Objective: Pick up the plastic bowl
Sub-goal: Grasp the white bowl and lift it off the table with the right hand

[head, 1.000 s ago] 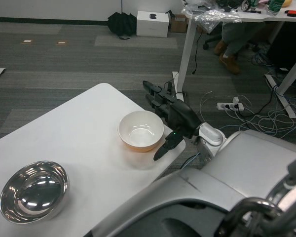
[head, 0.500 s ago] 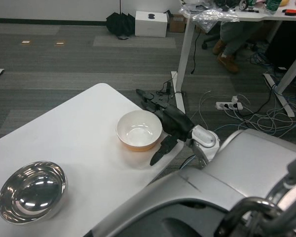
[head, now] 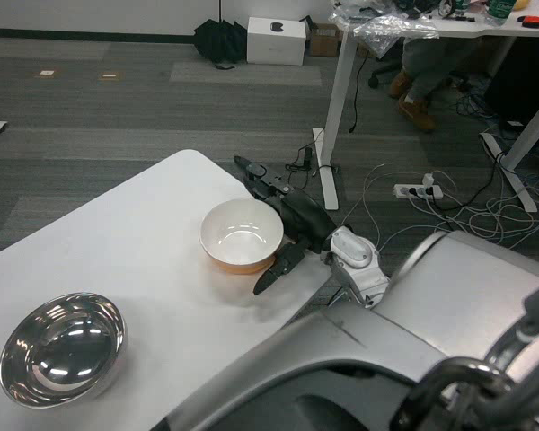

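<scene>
At about eight o'clock on the white table (head: 117, 233) sits a steel bowl (head: 62, 346), shiny and empty, well apart from everything else. Near the table's middle right edge, at about three o'clock, stands the plastic bowl (head: 242, 236), white inside with an orange-tan outer wall, upright and empty. It looks light and stiff, probably smooth enough to slip, so it may skate across the tabletop if pushed from one side only. The rim seems the sensible place to take it, with fingers over the far edge and the thumb against the near wall.

The right hand (head: 292, 224) lies just beside the bowl at its three o'clock side. Its fingers are apart: some reach past the far rim toward twelve o'clock, one points down toward six o'clock along the near wall. Whether any finger actually touches the bowl is hard to tell, because the hand covers that side of the wall.

The left hand is not in view. At one o'clock, under a far desk (head: 449, 27), only a seated person's legs (head: 422, 63) show, cut off by the top edge.
</scene>
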Controlling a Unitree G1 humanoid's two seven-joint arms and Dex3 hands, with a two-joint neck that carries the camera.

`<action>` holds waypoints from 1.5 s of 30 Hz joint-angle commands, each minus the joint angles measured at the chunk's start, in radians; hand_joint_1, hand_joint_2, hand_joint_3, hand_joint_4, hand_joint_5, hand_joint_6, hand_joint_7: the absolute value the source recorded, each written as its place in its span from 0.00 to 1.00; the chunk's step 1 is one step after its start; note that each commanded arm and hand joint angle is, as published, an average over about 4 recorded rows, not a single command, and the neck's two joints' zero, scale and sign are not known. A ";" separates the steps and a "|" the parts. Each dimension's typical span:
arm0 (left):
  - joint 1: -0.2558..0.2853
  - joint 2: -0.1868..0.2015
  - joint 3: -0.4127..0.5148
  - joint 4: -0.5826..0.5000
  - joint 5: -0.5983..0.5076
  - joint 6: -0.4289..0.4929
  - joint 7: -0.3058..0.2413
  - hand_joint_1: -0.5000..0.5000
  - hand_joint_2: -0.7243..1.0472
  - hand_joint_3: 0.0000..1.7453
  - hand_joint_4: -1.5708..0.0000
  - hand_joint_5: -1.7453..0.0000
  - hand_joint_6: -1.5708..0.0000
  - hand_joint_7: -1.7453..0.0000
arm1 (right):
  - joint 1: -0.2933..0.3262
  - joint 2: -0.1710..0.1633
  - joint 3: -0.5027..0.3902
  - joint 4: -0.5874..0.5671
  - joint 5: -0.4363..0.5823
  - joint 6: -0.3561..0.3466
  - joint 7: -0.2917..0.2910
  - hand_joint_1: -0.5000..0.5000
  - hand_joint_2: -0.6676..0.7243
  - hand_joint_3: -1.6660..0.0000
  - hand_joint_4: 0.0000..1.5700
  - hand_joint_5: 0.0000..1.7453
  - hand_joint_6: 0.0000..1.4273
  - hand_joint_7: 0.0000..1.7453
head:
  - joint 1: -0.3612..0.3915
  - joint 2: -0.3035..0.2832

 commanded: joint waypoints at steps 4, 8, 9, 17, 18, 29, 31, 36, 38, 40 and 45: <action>0.014 -0.002 0.007 -0.008 -0.009 -0.008 -0.003 0.00 1.00 0.05 1.00 1.00 1.00 1.00 | -0.016 -0.024 0.025 0.050 -0.001 -0.045 -0.019 0.04 0.19 0.73 0.00 0.00 0.00 0.02 | 0.005 0.000; 0.021 -0.004 0.008 -0.011 -0.009 -0.008 -0.003 0.00 1.00 0.05 1.00 1.00 1.00 1.00 | -0.021 -0.034 0.040 0.087 -0.003 -0.084 -0.042 0.04 0.11 0.50 0.00 0.14 0.00 0.08 | 0.027 0.003; 0.025 -0.005 0.008 -0.015 -0.009 -0.008 -0.003 0.00 1.00 0.05 1.00 1.00 1.00 1.00 | -0.023 -0.037 0.043 0.102 -0.002 -0.104 -0.056 0.04 0.10 0.45 0.00 0.28 0.00 0.15 | 0.028 0.005; 0.056 -0.008 0.017 -0.061 -0.013 -0.008 -0.003 0.00 1.00 0.05 1.00 1.00 1.00 1.00 | -0.026 -0.057 0.057 0.145 0.005 -0.173 -0.102 0.06 0.05 0.20 0.30 0.94 0.07 0.92 | 0.054 0.022; 0.060 -0.008 0.019 -0.066 -0.013 -0.008 -0.003 0.00 1.00 0.05 1.00 1.00 1.00 1.00 | -0.026 -0.059 0.060 0.145 0.007 -0.174 -0.102 0.06 0.05 0.18 0.36 0.94 0.12 0.94 | 0.057 0.024; 0.099 -0.008 0.037 -0.108 -0.013 -0.008 -0.003 0.00 1.00 0.05 1.00 1.00 1.00 1.00 | -0.032 -0.075 0.108 0.139 0.045 -0.214 -0.107 0.08 0.05 0.10 0.76 0.85 0.57 0.93 | 0.123 0.077; 0.101 -0.008 0.037 -0.109 -0.013 -0.008 -0.003 0.00 1.00 0.05 1.00 1.00 1.00 1.00 | -0.036 -0.076 0.126 0.130 0.069 -0.222 -0.108 0.08 0.05 0.10 0.78 0.83 0.57 0.92 | 0.141 0.095; 0.103 -0.007 0.038 -0.109 -0.016 -0.008 -0.003 0.00 1.00 0.05 1.00 1.00 1.00 1.00 | -0.051 -0.078 0.145 0.102 0.096 -0.228 -0.111 0.07 0.05 0.10 0.79 0.83 0.58 0.92 | 0.178 0.129; 0.104 -0.007 0.038 -0.109 -0.021 -0.008 -0.003 0.00 1.00 0.05 1.00 1.00 1.00 1.00 | -0.061 -0.078 0.150 0.097 0.096 -0.228 -0.112 0.08 0.05 0.10 0.80 0.83 0.58 0.92 | 0.196 0.144; 0.105 -0.007 0.037 -0.109 -0.026 -0.008 -0.003 0.00 1.00 0.05 1.00 1.00 1.00 1.00 | -0.071 -0.079 0.156 0.096 0.097 -0.228 -0.113 0.08 0.05 0.10 0.80 0.83 0.58 0.92 | 0.205 0.150; 0.113 -0.008 0.038 -0.109 -0.029 -0.009 -0.004 0.00 0.99 0.05 1.00 1.00 1.00 1.00 | -0.084 -0.086 0.171 0.093 0.113 -0.228 -0.114 0.08 0.05 0.10 0.81 0.83 0.59 0.92 | 0.205 0.150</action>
